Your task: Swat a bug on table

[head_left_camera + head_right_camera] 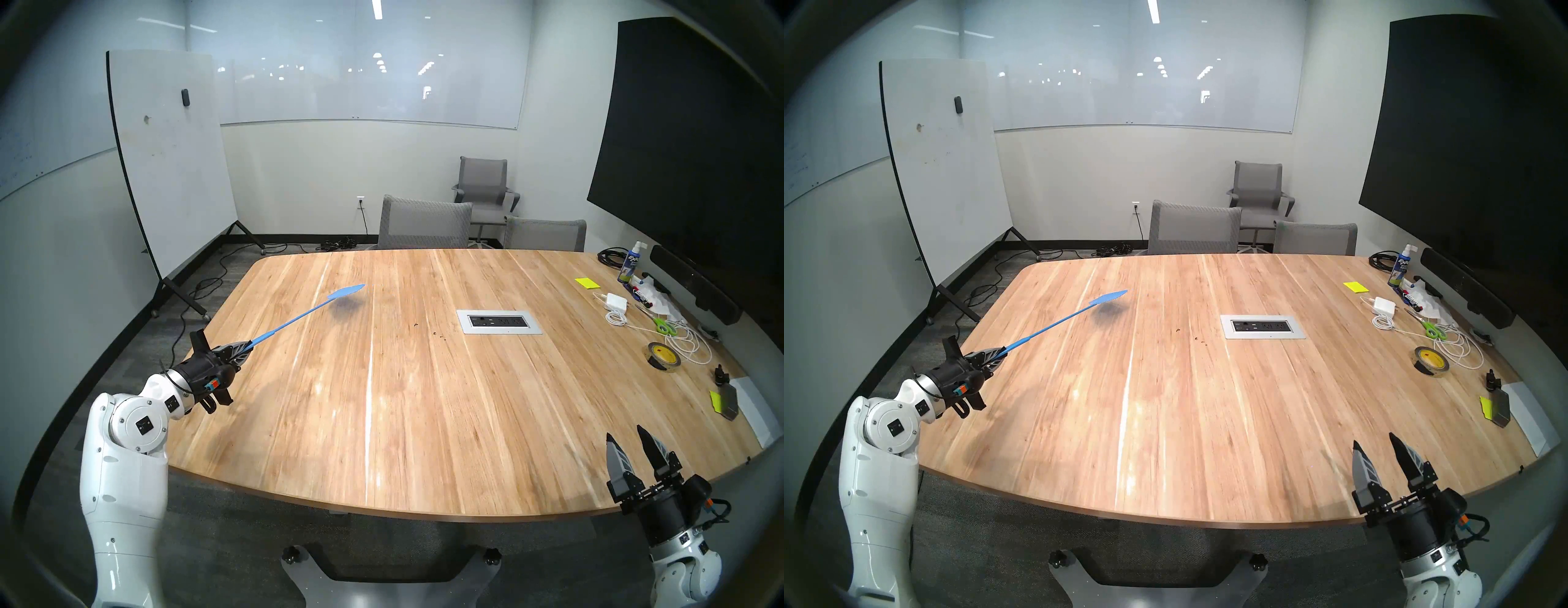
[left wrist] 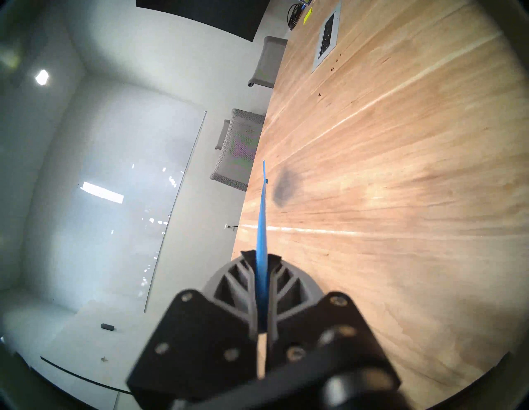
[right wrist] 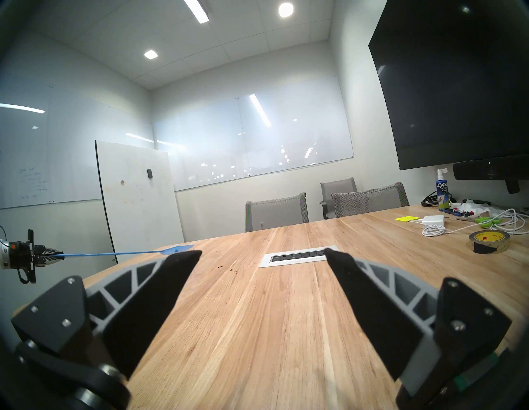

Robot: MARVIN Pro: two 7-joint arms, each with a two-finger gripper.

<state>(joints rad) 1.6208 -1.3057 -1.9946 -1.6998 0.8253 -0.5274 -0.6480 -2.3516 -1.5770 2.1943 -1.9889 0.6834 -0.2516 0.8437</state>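
Note:
My left gripper [image 1: 248,344] [image 1: 1002,351] [image 2: 262,254] is shut on the handle of a blue fly swatter [image 1: 292,325] [image 1: 1108,298] [image 2: 262,223] [image 3: 174,249]. The swatter's head hangs a little above the wood-plank table [image 1: 382,424], over its far left part, with a shadow beneath it. The bug [image 1: 415,325] [image 1: 1178,329] [image 3: 220,267] is a tiny dark speck right of the swatter head. Two similar specks [image 1: 439,335] lie closer to the grey outlet panel [image 1: 498,322]. My right gripper [image 1: 625,433] [image 1: 1375,439] [image 3: 262,252] is open and empty over the near right edge.
Along the right side lie a tape roll [image 1: 664,358], green scissors [image 1: 664,326], a white charger with cable [image 1: 615,302], yellow notes [image 1: 586,283], a spray bottle [image 1: 629,265] and a black knob [image 1: 720,373]. Grey chairs [image 1: 424,223] stand at the far edge. A whiteboard [image 1: 169,170] stands left.

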